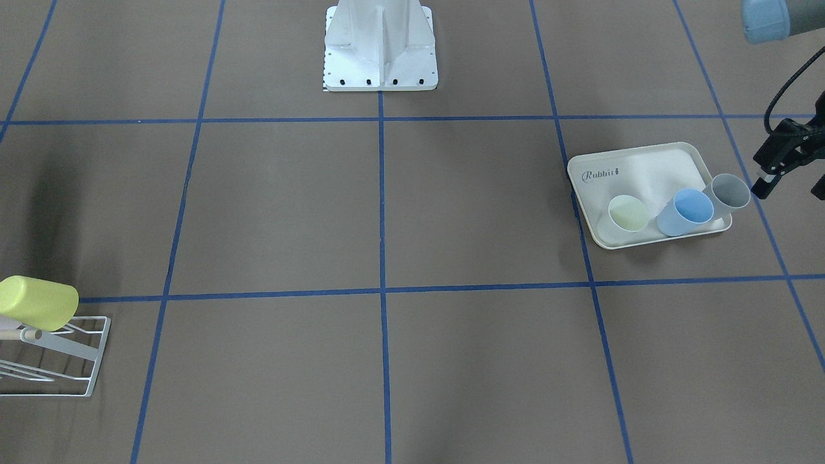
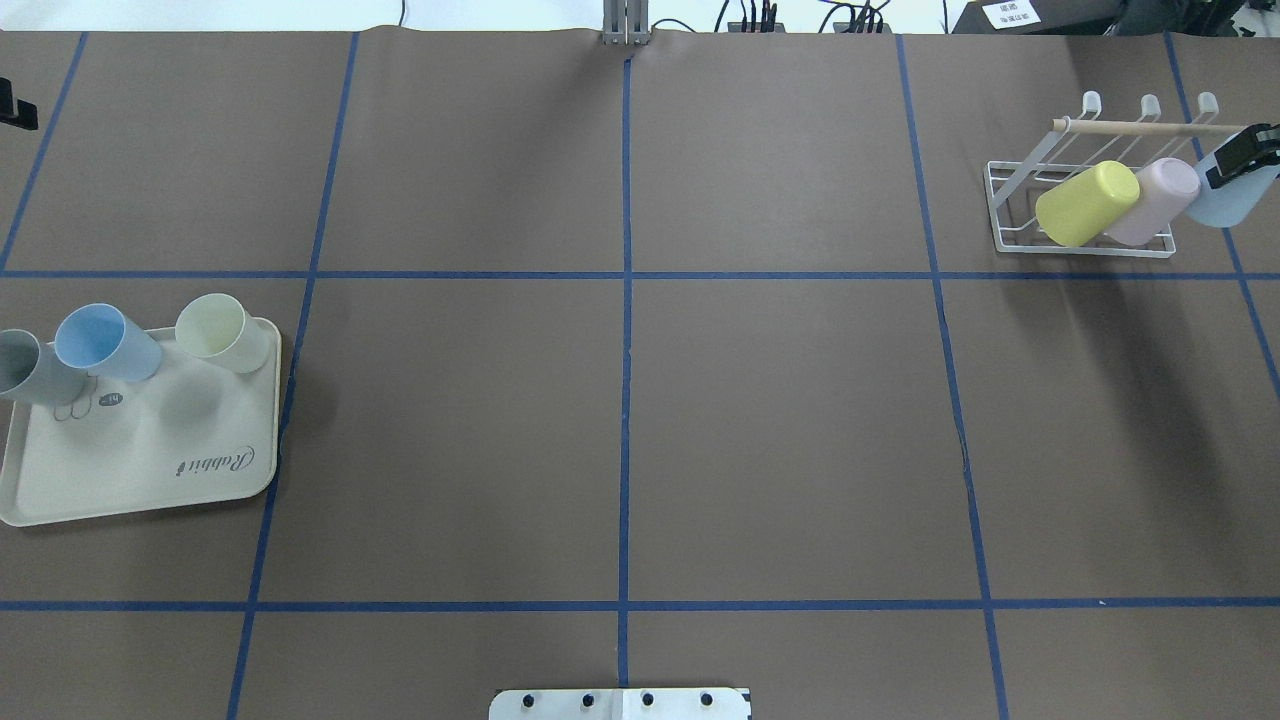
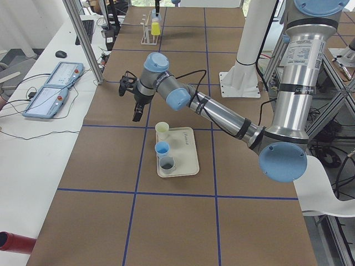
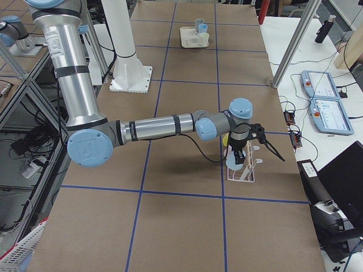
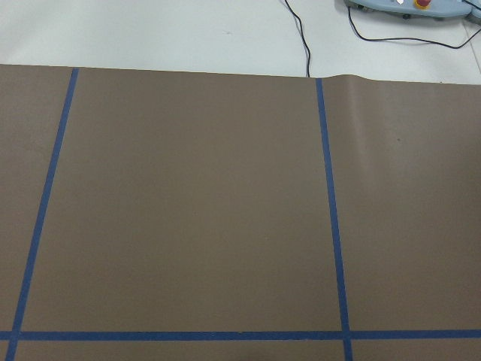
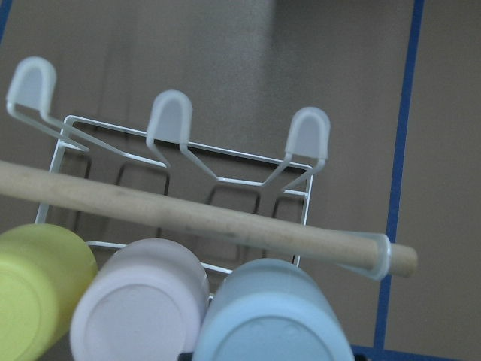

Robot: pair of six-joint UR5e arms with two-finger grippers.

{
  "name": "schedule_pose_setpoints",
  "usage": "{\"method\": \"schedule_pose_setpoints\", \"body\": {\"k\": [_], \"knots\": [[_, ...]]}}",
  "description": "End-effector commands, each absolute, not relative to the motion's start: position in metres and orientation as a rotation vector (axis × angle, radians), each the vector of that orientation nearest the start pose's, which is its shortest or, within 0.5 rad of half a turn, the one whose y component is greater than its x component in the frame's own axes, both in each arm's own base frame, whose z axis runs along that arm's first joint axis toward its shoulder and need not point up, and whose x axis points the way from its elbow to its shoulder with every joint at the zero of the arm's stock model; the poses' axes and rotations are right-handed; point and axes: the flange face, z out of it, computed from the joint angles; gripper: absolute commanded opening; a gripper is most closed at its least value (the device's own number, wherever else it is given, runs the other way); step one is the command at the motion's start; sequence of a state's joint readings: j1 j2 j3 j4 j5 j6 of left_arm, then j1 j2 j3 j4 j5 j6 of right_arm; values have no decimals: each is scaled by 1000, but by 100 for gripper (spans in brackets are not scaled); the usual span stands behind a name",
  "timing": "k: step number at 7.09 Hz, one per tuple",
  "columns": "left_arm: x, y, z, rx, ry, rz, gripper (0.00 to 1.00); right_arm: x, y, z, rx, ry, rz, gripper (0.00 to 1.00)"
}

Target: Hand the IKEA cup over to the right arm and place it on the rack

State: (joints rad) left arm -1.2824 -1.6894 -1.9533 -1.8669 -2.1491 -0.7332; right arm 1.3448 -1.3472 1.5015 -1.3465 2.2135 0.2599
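Observation:
The white wire rack (image 2: 1010,200) with its wooden dowel (image 6: 188,218) stands at the far right. A yellow cup (image 2: 1085,203) and a pink cup (image 2: 1160,200) lean on it, bases up. Beside them, at the rack's right end, a light blue cup (image 2: 1225,200) leans with my right gripper (image 2: 1238,162) shut on it. In the right wrist view its base (image 6: 274,316) fills the bottom edge. My left gripper (image 1: 789,183) hangs open and empty just beyond the tray's outer edge, near the grey cup (image 1: 727,193).
The cream rabbit-print tray (image 2: 150,470) lies at the left with a grey, a blue (image 2: 100,343) and a pale green cup (image 2: 220,330) along its far rim. The robot's white base (image 1: 380,58) stands at the near middle. Blue tape lines cross the brown table.

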Motion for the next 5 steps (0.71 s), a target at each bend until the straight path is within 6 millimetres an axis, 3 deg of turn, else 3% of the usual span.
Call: {"method": "schedule_pose_setpoints", "body": {"k": [1,2,5], "knots": [[73,-523,384,407,855,-181,100,-71,-607,557,194,-705,-96,100],[73,-523,383,408,855,-181,100,-72,-609,565,192,-705,-94,100],[72,-521,381,410,858,-179,100,-74,-612,562,194,-710,-96,100]]}}
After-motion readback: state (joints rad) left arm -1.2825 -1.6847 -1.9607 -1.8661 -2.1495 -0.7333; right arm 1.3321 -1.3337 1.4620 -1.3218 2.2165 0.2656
